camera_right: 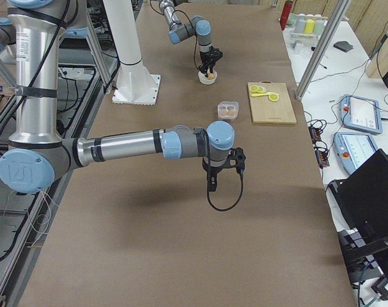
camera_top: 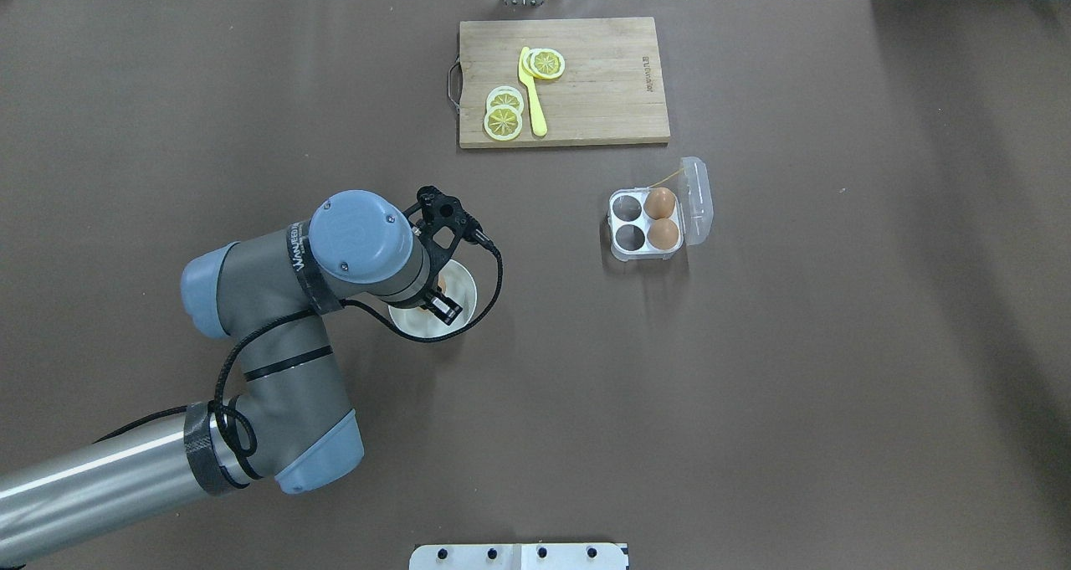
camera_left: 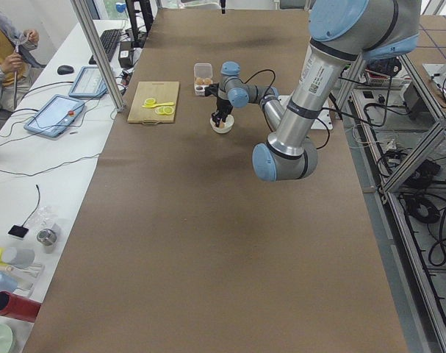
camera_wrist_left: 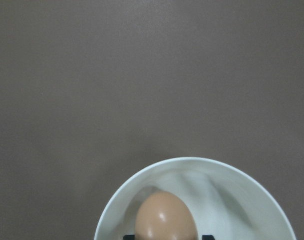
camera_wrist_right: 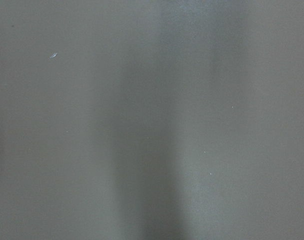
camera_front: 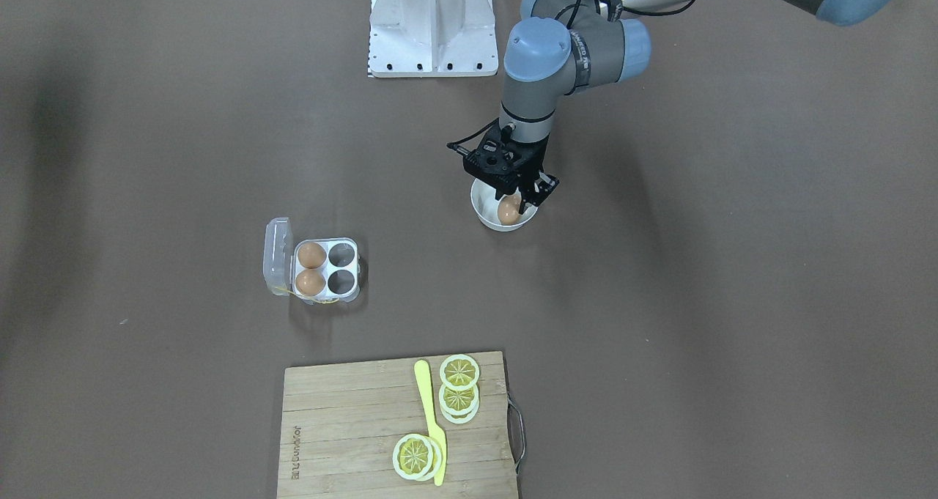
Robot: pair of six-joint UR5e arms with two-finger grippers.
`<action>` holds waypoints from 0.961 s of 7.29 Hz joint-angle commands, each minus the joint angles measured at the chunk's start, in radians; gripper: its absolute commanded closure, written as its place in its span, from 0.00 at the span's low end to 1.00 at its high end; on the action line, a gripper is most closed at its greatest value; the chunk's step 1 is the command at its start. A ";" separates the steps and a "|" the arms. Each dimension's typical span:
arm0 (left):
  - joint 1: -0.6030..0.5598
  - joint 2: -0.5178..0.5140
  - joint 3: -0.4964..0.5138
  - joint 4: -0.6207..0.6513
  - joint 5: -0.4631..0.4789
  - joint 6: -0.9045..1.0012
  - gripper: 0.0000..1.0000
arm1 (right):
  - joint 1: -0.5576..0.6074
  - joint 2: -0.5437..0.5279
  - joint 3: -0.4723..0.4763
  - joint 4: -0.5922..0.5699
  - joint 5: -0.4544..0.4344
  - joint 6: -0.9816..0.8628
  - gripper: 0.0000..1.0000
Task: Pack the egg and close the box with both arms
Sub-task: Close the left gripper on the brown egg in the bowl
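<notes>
Silver-grey arm (camera_top: 276,361), pale blue joint caps (camera_top: 361,233), black claw (camera_front: 517,201), looping black cable (camera_top: 500,273)

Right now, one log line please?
left gripper: at bowl, straddling egg, grip unclear | box: open, two cups empty | right gripper: far from box, state unclear

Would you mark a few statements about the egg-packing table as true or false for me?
1. The box has its lid open. True.
2. The box holds three eggs. False: it holds two packed eggs, and two cups are empty.
3. An egg lies in the white bowl, right under the left gripper. True.
4. The lemon slices are in the bowl. False: the lemon slices lie on the cutting board.
5. The empty cups are on the side of the box away from the lid. True.
</notes>
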State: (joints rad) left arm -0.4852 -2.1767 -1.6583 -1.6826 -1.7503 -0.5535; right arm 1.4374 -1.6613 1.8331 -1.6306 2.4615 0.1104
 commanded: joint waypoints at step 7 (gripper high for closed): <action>-0.051 0.005 -0.156 0.009 -0.035 0.001 1.00 | 0.000 0.002 -0.008 0.001 0.002 -0.002 0.00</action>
State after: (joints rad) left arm -0.5132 -2.1740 -1.7508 -1.6772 -1.7681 -0.5540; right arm 1.4373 -1.6604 1.8250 -1.6299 2.4636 0.1090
